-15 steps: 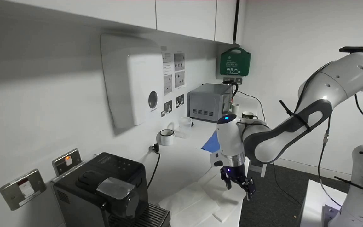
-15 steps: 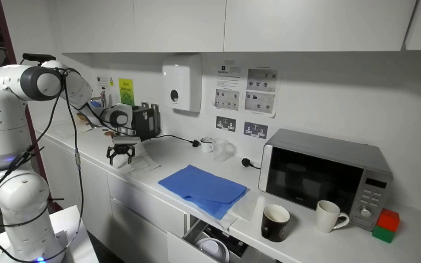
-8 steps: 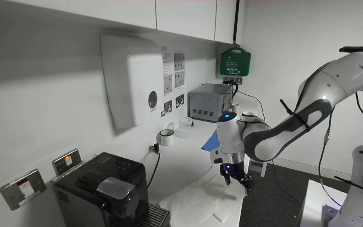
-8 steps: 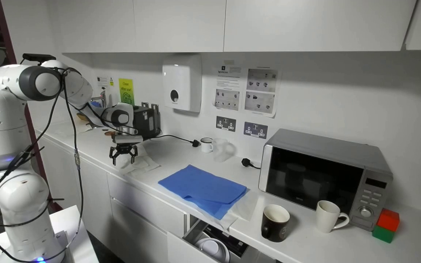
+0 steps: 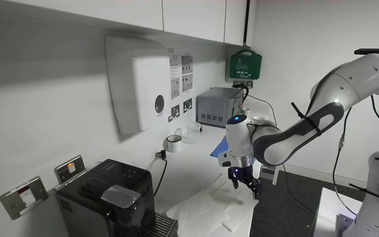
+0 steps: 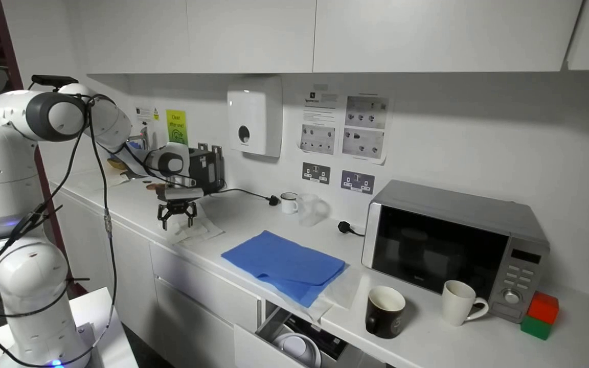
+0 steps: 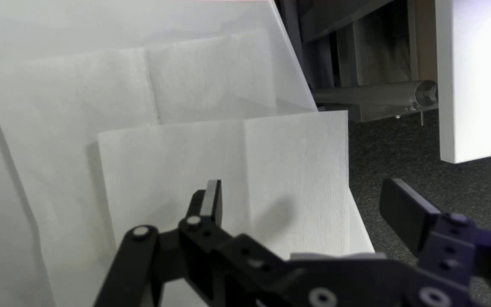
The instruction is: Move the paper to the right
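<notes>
- In the wrist view, the paper (image 7: 156,162) fills the left and middle of the frame: thin white sheets, overlapping, with soft shadows along their left edges.
- The top sheet (image 7: 228,160), at centre, has a straight crease and a fine, faint grain; its upper right corner juts past the counter's edge, over dark carpet (image 7: 480,196).
- The lower sheet (image 7: 113,94), upper left, shows a crease of its own.
- In an exterior view, the paper lies on the white counter (image 6: 243,214), left of centre, well apart from a blue sheet (image 6: 284,258).
- The black gripper (image 7: 308,202), bottom of the wrist view, has its jaws spread wide, one finger over the paper, one over carpet. Neither fingertip touches the paper.
- Green case (image 5: 245,64), upper right of an exterior view: white letters read "First Aid Kit".
- Yellow-green sign (image 6: 177,127), left of centre in an exterior view: "Clean after use!"
- Notices (image 6: 318,138), upper middle: grey pictures and lines of text too small to read.
- Coffee machine (image 5: 104,194), lower left, and dispenser (image 5: 137,82), upper middle: each bears small lettering, illegible.
</notes>
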Motion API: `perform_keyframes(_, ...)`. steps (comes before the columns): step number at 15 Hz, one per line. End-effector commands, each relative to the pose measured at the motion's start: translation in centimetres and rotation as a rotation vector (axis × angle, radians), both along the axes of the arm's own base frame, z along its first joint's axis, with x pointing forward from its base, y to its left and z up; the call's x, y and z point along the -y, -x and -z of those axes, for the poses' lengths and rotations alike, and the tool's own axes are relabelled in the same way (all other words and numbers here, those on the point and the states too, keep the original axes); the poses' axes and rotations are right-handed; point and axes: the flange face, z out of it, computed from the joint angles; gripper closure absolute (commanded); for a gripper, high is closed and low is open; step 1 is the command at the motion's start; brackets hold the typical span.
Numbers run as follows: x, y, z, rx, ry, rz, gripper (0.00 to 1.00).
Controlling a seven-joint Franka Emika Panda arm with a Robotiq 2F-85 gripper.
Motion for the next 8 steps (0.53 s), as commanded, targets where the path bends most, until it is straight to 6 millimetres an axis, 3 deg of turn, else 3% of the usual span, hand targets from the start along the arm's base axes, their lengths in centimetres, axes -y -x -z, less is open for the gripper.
perform_keyframes(1,0.26,-1.01,-0.78,0.035,-0.008,-0.027,0.00)
perform_keyframes(8,-0.36,-0.74,-0.75,0.016,-0.010,-0.006,0.00)
